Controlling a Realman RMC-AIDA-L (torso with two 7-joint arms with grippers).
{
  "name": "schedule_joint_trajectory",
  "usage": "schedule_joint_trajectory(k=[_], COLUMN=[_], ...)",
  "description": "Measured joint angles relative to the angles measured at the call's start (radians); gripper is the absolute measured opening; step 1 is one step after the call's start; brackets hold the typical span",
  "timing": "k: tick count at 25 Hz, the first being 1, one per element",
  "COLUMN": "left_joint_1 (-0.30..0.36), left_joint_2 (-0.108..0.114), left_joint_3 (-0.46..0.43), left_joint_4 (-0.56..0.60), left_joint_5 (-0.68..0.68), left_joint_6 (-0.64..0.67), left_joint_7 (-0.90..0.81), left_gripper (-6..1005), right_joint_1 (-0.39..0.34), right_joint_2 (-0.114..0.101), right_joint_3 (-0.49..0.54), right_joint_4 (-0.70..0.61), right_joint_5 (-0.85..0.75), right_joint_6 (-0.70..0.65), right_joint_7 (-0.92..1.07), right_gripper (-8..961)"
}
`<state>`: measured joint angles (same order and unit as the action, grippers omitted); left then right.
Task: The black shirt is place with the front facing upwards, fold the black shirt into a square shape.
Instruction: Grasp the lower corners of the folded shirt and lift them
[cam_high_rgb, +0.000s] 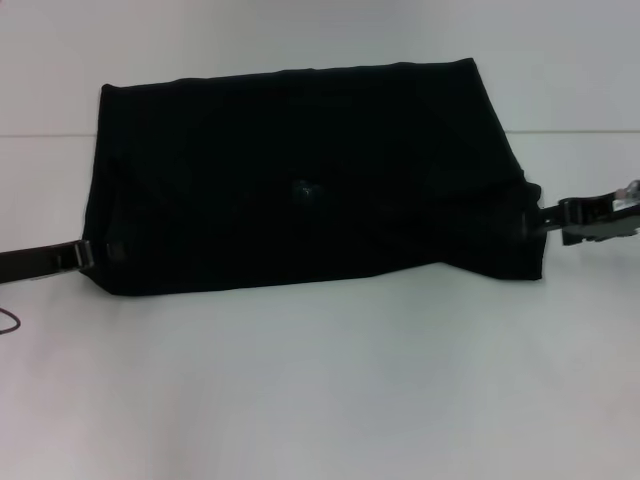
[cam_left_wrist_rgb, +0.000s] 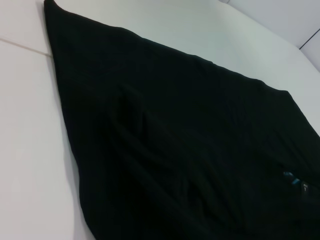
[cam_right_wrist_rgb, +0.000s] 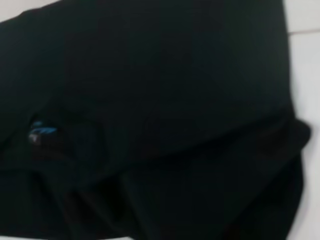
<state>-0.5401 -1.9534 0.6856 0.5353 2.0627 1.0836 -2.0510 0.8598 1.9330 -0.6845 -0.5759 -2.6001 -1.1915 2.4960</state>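
Observation:
The black shirt (cam_high_rgb: 300, 175) lies on the white table as a wide, folded rectangle. Its small blue neck tag (cam_left_wrist_rgb: 295, 180) shows near the middle, and also in the right wrist view (cam_right_wrist_rgb: 41, 131). My left gripper (cam_high_rgb: 88, 253) reaches in low from the left and pinches the shirt's left edge, which bulges out toward it. At the right edge my right gripper (cam_high_rgb: 537, 220) is open at the fabric, and a bunched corner (cam_high_rgb: 520, 260) hangs below it. Both wrist views are filled with black cloth (cam_right_wrist_rgb: 165, 100) and show no fingers.
The white table (cam_high_rgb: 320, 380) stretches bare in front of the shirt and behind it. A seam line (cam_high_rgb: 40, 134) runs across the table at the back. A thin cable loop (cam_high_rgb: 8, 322) lies at the far left edge.

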Motion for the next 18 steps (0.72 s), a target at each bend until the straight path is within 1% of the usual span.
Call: schedule_joint_trajectory(k=[9, 14, 18], left_joint_1=[-0.003, -0.002, 0.0], left_joint_2=[-0.001, -0.001, -0.001], left_joint_3=[-0.001, -0.001, -0.003], left_joint_4=[0.0, 0.0, 0.0], left_joint_5=[-0.001, -0.001, -0.001], left_joint_6=[0.0, 0.0, 0.0], left_joint_7=[0.0, 0.005, 0.007], left_gripper=[50, 53, 55], right_joint_1=[0.017, 0.019, 0.022], right_joint_2=[0.041, 0.048, 0.059], right_joint_3=[-0.033, -0.051, -0.052], right_joint_4=[0.004, 0.001, 0.001], right_joint_5=[-0.002, -0.001, -0.003], right_joint_6=[-0.007, 0.001, 0.005], right_joint_7=[-0.029, -0.041, -0.068], right_gripper=[857, 840, 826])
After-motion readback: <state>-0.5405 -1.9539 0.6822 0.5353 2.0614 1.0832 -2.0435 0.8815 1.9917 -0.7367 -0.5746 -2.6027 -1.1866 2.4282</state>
